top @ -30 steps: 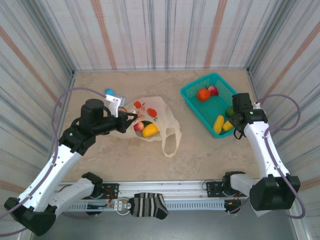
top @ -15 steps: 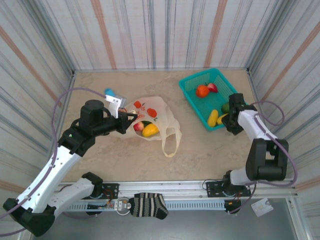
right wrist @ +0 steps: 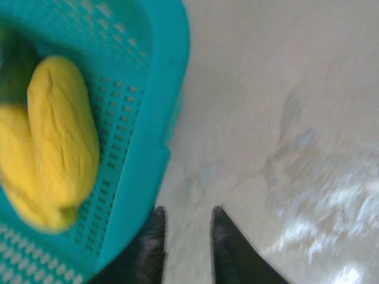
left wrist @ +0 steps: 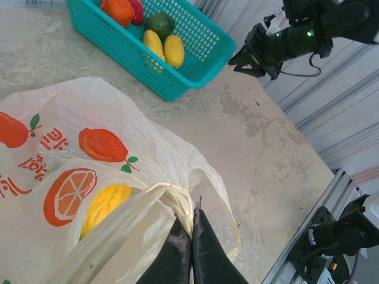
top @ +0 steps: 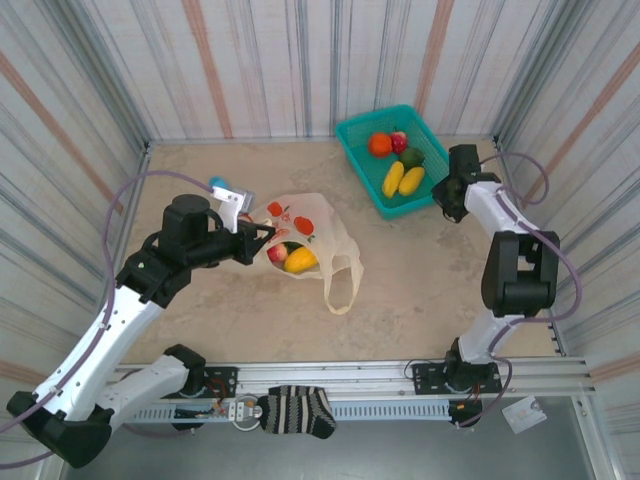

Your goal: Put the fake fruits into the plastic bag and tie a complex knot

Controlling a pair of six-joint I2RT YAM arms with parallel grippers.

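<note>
At left, the left pincer was clamped shut on one loop handle of the plastic bag, which lay on the surface left of centre. We judged that this grip kept the mouth raised and open so that fruit could be dropped in. Inside the bag we saw a yellow fruit and a pink-red fruit, while the free handle trailed toward the near edge. Further right, the teal basket stood toward the far right of the surface and held the fake fruits not yet bagged: an orange one, a red one, a green one and two yellow ones. At far right, the right pincer hovered just beside the basket's outer wall, its jaws a little apart with nothing between them. Loading thus appeared part done, and the knot not begun.
</note>
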